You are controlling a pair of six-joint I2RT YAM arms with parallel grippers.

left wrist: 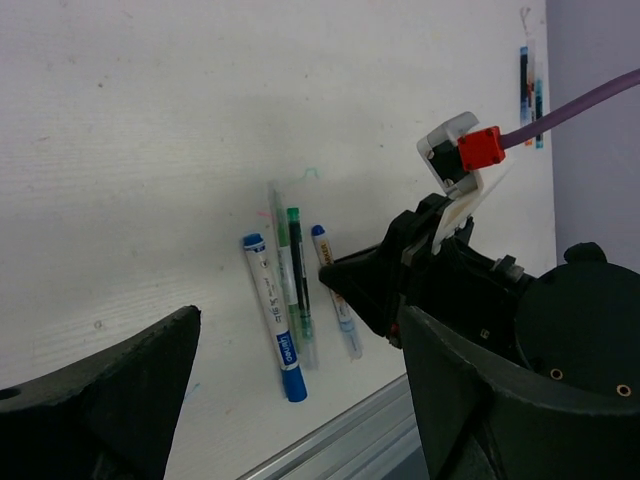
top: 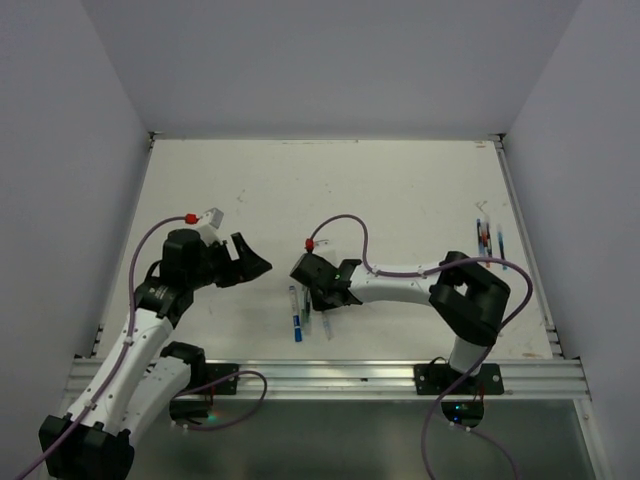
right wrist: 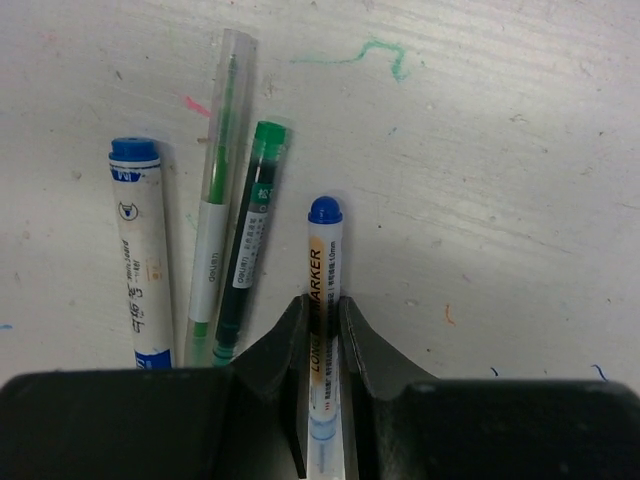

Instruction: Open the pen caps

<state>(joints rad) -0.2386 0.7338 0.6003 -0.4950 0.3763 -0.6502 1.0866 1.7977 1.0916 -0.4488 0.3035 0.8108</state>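
Observation:
Two pens and two markers lie side by side near the front rail (top: 330,372). My right gripper (right wrist: 322,322) (top: 322,298) is shut on the white marker with a blue end (right wrist: 324,262) (left wrist: 333,282), which lies on the table. The marker's printed body (right wrist: 326,445) sits between the fingers. Left of it lie a green-black pen (right wrist: 252,225), a clear green pen (right wrist: 216,190) and a white marker with a blue cap (left wrist: 291,381). My left gripper (top: 254,263) (left wrist: 297,330) is open and empty, hovering left of the group.
Several more pens (top: 488,240) (left wrist: 530,85) lie at the far right of the table. Purple cables (top: 352,238) loop over both arms. The white walls (top: 60,150) close in the table on three sides.

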